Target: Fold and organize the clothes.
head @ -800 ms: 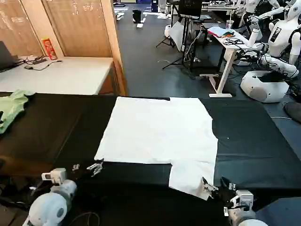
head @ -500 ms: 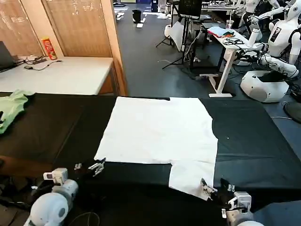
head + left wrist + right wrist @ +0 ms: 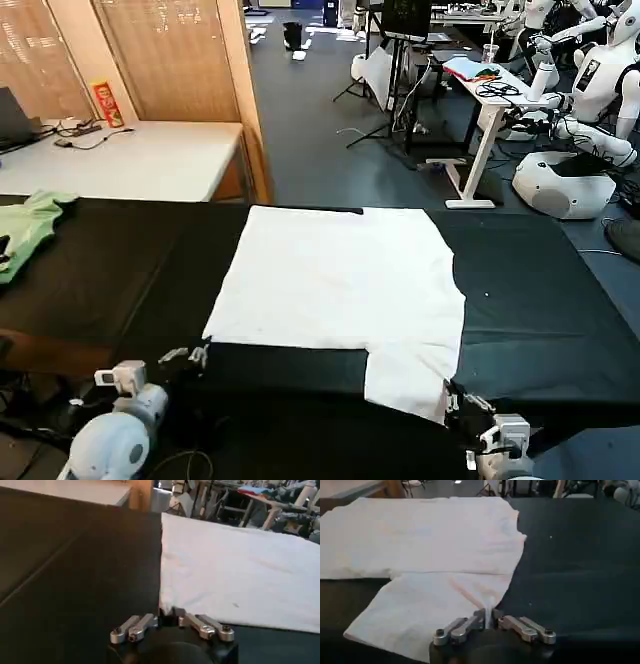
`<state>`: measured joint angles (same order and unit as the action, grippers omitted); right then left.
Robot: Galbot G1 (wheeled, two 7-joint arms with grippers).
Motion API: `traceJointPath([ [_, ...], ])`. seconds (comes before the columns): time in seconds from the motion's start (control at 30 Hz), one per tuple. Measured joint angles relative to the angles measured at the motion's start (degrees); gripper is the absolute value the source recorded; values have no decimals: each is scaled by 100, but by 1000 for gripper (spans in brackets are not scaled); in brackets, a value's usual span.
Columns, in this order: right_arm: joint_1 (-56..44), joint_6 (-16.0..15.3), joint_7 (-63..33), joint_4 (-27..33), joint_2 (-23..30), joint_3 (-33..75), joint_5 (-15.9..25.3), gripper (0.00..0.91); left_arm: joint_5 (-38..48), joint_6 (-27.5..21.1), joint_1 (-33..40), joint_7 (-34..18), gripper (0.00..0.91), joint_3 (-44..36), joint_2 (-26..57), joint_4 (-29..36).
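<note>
The table [image 3: 110, 270] is a broad slab under a matte black cover, running the width of the head view. On it, near the middle, the T-shirt [image 3: 345, 285] lies flat: soft white cotton, plain side up, no print or lettering legible. Its body makes a rough rectangle, and one short sleeve [image 3: 410, 375] sticks out toward the robot at the near right corner. At the table's far left edge a small light green garment [image 3: 25, 230] sits crumpled, well apart from the shirt.

The left gripper [image 3: 185, 356] is low at the near left, beside the shirt's near left corner. The left wrist view gives what the head view cannot: the metal fingers [image 3: 135, 627] drawn close together at that corner [image 3: 167, 605], though whether cloth lies between them cannot be told.

The right gripper [image 3: 462, 403] is at the sleeve's right edge. From the right wrist view its fingers [image 3: 462, 626] are clenched on a pinched ridge of sleeve fabric, with a crease running diagonally back from the pinch.
</note>
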<state>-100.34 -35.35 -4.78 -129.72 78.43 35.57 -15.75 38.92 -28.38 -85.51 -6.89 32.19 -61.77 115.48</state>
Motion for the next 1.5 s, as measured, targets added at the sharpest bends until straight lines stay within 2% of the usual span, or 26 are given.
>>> traceJointPath([
  [0.2, -373, -130, -178, -511, 31, 131, -58, 20, -88, -24, -233, -151, 0, 123, 6, 345],
  [0.33, -516, -107, -191, -713, 28, 201, -127, 20, -82, -12, -466, -233, 0, 236, 56, 614],
  [0.4, -497, 31, -173, -712, -5, 253, -290, 20, -3, -5, -607, -258, 0, 317, 67, 754],
  [0.5, -340, 416, -32, -577, -87, 352, -532, 20, 113, 23, -683, -353, 0, 408, 39, 882],
  [0.57, -153, 676, 22, -383, -150, 401, -653, 20, 151, 130, -671, -354, 0, 405, 12, 888],
  [0.73, 549, 1105, 79, 251, -359, 337, -741, 20, -11, 646, -389, -216, 0, 285, -138, 740],
  [1.13, 2512, 1285, 6, 1730, -881, -280, -673, 20, -544, 839, 880, -134, 0, -204, -324, -173],
  [1.5, 3534, 1472, 84, 2950, -993, -782, -571, 20, -886, 918, 1818, -87, 0, -650, -244, -1080],
])
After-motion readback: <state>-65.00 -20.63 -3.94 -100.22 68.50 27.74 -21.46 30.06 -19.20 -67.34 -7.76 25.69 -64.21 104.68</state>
